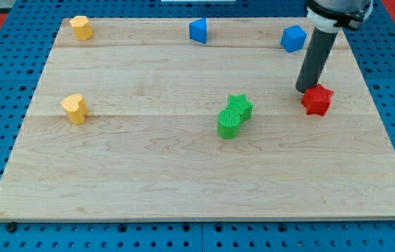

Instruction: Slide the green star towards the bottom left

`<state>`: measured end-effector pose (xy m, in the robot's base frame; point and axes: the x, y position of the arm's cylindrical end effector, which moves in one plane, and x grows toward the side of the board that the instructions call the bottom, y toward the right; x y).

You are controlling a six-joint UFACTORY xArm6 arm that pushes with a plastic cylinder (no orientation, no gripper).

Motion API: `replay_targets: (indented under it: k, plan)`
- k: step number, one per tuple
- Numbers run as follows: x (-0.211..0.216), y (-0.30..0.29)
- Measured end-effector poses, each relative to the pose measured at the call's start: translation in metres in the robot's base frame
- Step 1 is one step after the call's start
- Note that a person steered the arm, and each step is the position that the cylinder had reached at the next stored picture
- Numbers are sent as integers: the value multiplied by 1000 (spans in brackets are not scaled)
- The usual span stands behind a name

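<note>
Surroundings: a blue pegboard bench with a red strip at the view's top corners.
Board: a pale wooden board point(183, 182) fills most of the view.
Arm: a straight dark rod comes down from the view's top right; there is no gripper to open or close.
My tip point(305, 90): rests on the board, just beside the red star point(316, 100), at its upper left edge.
Green star point(240, 106): near the board's centre, touching a green rounded block point(230, 122) on its lower left.
Key relation: the green star lies to the view's left and slightly below my tip, well apart; I judge my tip must reach its upper right side to push it down-left.
Other blocks: two blue blocks point(198, 31) point(293, 38) along the top; two yellow blocks point(80, 27) point(75, 108) at left.
Writing: none readable.
</note>
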<state>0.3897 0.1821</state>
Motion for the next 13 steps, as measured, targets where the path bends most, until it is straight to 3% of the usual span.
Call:
replay_targets:
  k: [3, 5, 13]
  plan:
    - [13, 0]
    - [14, -33]
    - [-8, -59]
